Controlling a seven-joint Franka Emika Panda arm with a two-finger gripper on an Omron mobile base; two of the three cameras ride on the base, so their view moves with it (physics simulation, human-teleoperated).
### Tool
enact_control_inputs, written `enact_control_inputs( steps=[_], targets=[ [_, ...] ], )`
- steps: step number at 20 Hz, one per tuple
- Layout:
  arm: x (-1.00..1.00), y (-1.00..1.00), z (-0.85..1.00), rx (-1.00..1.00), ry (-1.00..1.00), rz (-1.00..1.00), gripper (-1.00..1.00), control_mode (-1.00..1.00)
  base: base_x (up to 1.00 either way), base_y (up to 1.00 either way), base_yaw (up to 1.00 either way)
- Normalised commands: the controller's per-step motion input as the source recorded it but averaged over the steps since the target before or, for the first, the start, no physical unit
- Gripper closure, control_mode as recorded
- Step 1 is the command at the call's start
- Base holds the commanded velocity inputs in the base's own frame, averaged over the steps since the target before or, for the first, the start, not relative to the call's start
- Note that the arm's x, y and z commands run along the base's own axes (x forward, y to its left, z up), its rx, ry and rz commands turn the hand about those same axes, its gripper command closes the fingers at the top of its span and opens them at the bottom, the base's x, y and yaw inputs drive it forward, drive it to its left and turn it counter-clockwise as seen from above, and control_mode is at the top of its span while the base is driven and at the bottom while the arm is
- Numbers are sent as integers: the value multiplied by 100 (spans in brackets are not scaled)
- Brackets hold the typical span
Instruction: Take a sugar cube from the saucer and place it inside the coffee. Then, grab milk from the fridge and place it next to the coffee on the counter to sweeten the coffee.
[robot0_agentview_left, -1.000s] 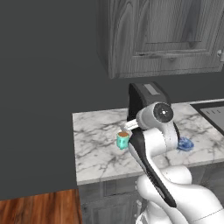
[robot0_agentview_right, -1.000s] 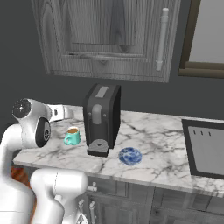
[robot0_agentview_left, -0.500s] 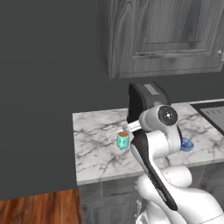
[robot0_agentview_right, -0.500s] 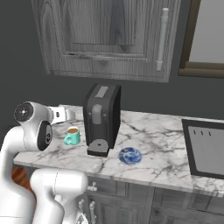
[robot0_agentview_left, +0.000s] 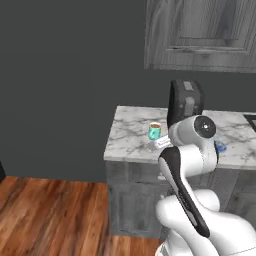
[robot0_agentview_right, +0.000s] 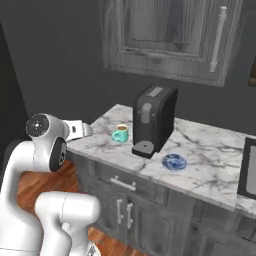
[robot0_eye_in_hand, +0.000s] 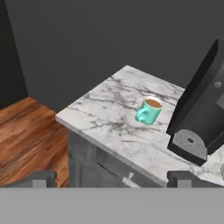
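Flat, even rendered light, dim overall; no single source evident. Dark grey wall (robot0_agentview_left: 65, 75) swallows much of each view. Marble counter (robot0_eye_in_hand: 109, 113) is the brightest surface, no glare on it. Black coffee machine (robot0_agentview_right: 152, 120) reads as near-solid dark, little surface detail. No clear shadow beside the cup (robot0_eye_in_hand: 148, 110). Wood floor (robot0_agentview_left: 50, 215) has a mild sheen. Edges coarse and slightly pixelated; no motion blur, no lens distortion at the borders.
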Motion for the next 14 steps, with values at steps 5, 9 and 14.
enact_control_inputs(
  steps=[5,9,14],
  targets=[
    [0,0,0,0,0,0,-100,100,-90,-2,74],
    [0,0,0,0,0,0,-100,100,-69,0,90],
    [0,0,0,0,0,0,-100,100,-55,0,97]
  ],
)
